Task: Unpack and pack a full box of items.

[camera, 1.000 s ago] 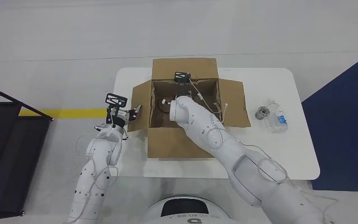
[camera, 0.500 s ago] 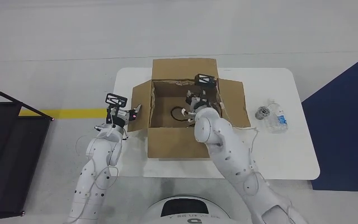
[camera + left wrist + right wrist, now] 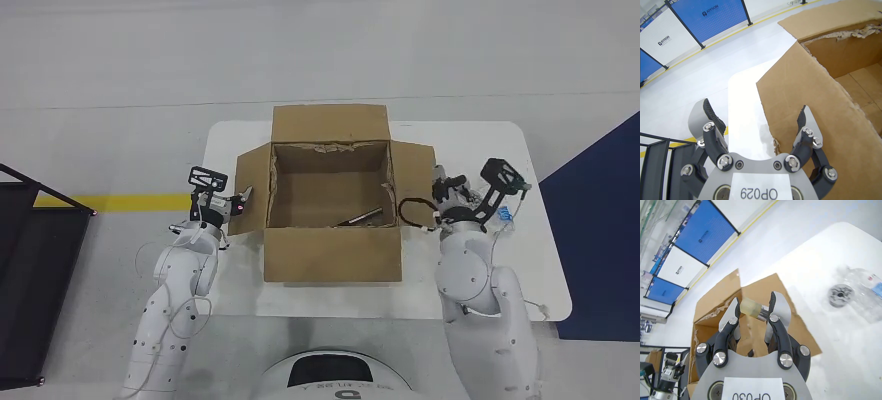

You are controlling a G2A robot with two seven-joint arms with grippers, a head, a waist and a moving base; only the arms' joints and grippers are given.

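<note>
The open cardboard box stands mid-table, and a dark pen-like item lies on its floor. My right gripper is past the box's right flap, shut on a short pale-yellow cylinder with a metal end. In the right wrist view the gripper has the cylinder clamped crosswise between its pads. My left gripper is at the box's left flap. In the left wrist view the gripper is open and holds nothing.
A clear plastic bottle lies on the table right of the box, with a round metal part beside it. A black rack stands off the table's left side. White tabletop lies bare in front of the right gripper.
My right arm has come up out of the box and swung right, carrying the pale-yellow cylinder past the right flap. The left arm has stayed put.
</note>
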